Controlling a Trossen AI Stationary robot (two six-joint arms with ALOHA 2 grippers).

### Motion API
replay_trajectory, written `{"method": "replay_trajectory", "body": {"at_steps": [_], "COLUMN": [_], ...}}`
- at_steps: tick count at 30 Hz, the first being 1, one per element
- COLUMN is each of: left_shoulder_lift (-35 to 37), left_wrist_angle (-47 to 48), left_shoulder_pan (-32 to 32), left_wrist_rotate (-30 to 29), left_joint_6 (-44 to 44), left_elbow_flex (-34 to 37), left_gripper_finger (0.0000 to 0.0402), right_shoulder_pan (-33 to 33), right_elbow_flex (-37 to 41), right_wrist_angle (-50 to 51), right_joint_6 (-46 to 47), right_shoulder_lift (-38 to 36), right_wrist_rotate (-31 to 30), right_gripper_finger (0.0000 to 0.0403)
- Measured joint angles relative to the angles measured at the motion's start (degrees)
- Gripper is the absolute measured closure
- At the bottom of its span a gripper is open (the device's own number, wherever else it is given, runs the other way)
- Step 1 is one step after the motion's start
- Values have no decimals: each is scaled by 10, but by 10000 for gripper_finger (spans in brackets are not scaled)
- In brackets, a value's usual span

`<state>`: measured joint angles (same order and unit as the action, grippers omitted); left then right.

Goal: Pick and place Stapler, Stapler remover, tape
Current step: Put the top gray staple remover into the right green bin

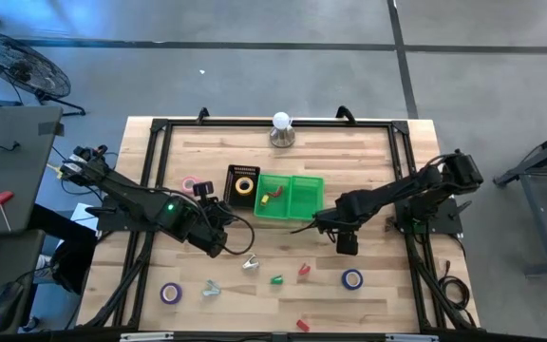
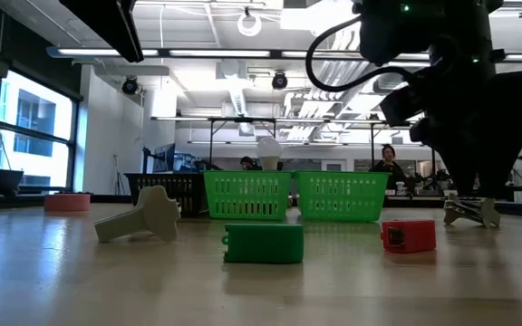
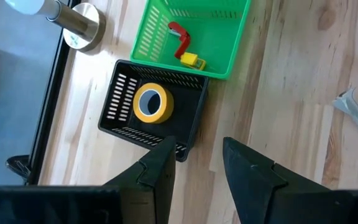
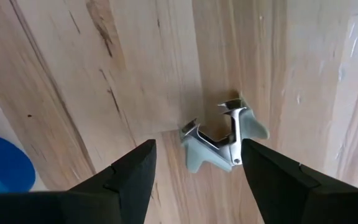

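The right gripper [image 4: 194,165] hangs with jaws wide over a pale staple remover [image 4: 222,140], which lies on the table [image 4: 104,68] just ahead of the gap, untouched. A blue tape [image 4: 2,165] lies off to one side. The left gripper [image 3: 194,165], jaws partly open and empty, faces a black bin [image 3: 126,127] holding yellow tape [image 3: 150,104].

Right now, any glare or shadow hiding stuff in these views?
Low view: ceiling lights backlight the scene, so the right arm is a silhouette over the stapler remover. Left wrist view: the lamp bulb glares white. Right wrist view: pale sheen on the table, remover plainly lit. High view: even light.
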<state>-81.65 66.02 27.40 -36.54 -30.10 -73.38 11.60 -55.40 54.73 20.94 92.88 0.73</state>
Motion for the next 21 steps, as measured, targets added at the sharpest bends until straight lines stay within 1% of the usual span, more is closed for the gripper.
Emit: {"method": "replay_trajectory", "body": {"at_steps": [7,21], "left_shoulder_lift": [0,0], "left_wrist_angle": [0,0], "left_shoulder_pan": [0,0], "left_wrist_rotate": [15,17], "left_joint_6": [-1,-13], "left_elbow_flex": [0,0], "left_gripper_finger": [273,273], "right_shoulder_pan": [0,1], "right_elbow_flex": [0,0], "right_wrist_angle": [4,5], "right_joint_6": [15,26], "right_shoulder_lift": [0,0], "right_wrist_rotate": [14,16], "right_gripper_finger": [176,176]}}
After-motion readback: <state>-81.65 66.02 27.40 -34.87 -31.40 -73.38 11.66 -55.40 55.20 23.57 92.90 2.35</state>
